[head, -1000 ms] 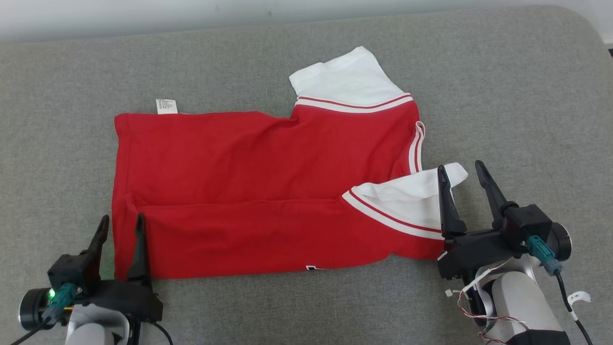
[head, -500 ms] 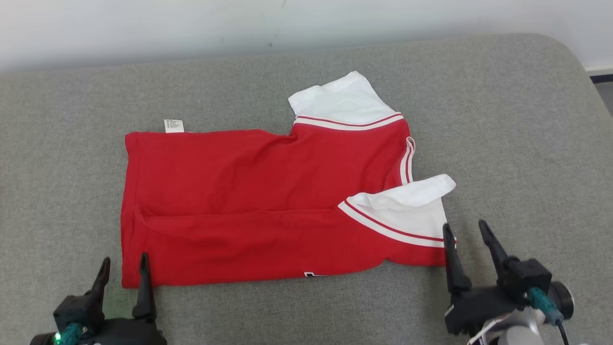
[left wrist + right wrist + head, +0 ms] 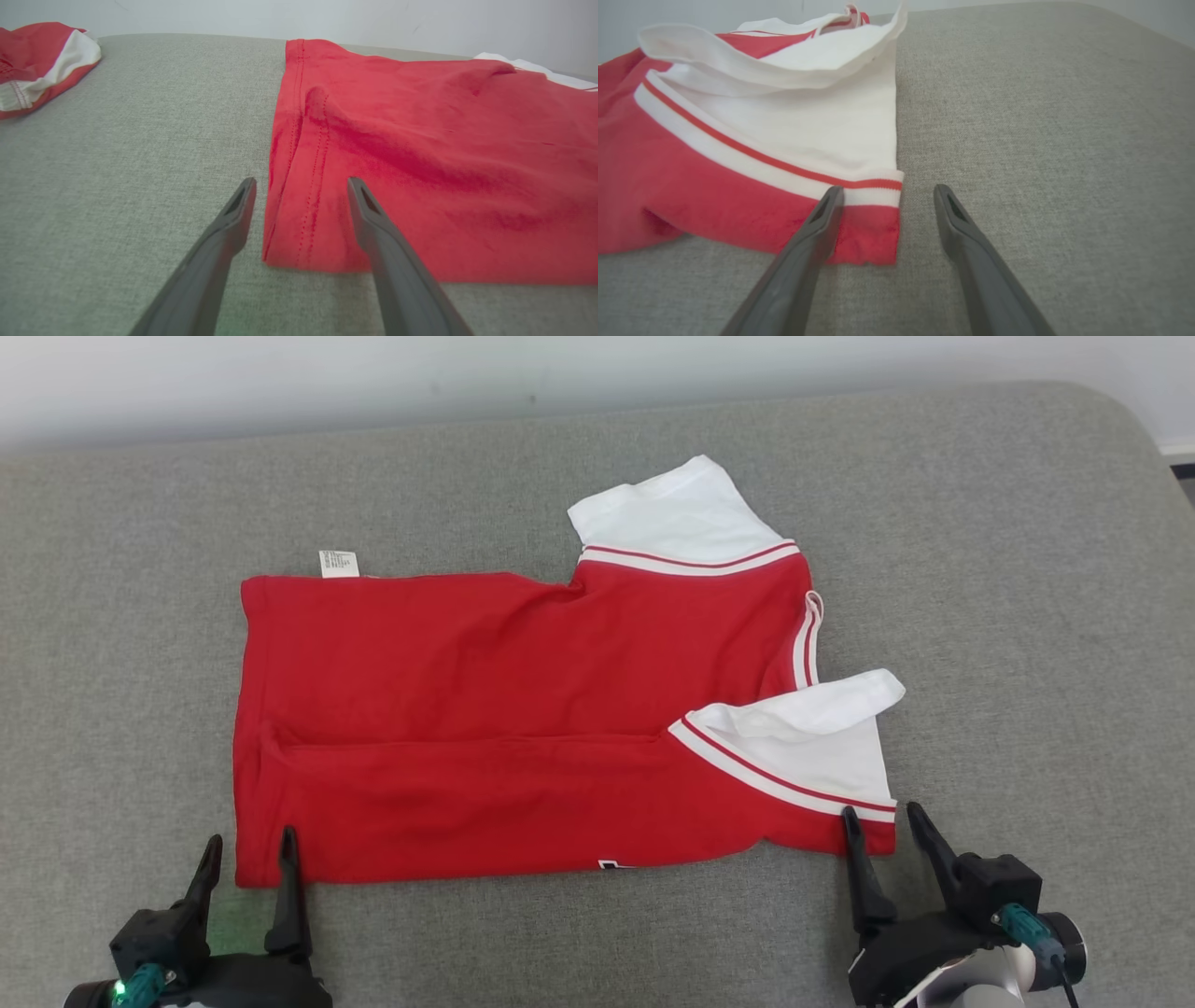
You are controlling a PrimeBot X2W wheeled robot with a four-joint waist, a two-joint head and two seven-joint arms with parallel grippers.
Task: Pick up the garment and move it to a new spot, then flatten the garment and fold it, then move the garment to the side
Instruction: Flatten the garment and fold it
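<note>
Grey upholstered cushion (image 3: 1027,569); red cotton tee w/ white sleeves (image 3: 504,709) lies part-folded, frame centre. Left gripper (image 3: 250,840) lower left, right gripper (image 3: 880,812) lower right: both spread, empty, at near corners. Risk: shallow pinch catches one layer, fold slips open.

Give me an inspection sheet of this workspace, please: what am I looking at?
Surface: grey fabric cushion, bare around the shirt.
Job's things: red shirt with white sleeves, part-folded, a lengthwise fold along it; white label at its far edge.
Clutter: red-and-white cloth bunched off to one side.
Tools: left tool open at the shirt's near left corner; right tool open at its near right corner.
Cables: teal-plugged cable on the right wrist.
Surroundings: pale wall behind.
</note>
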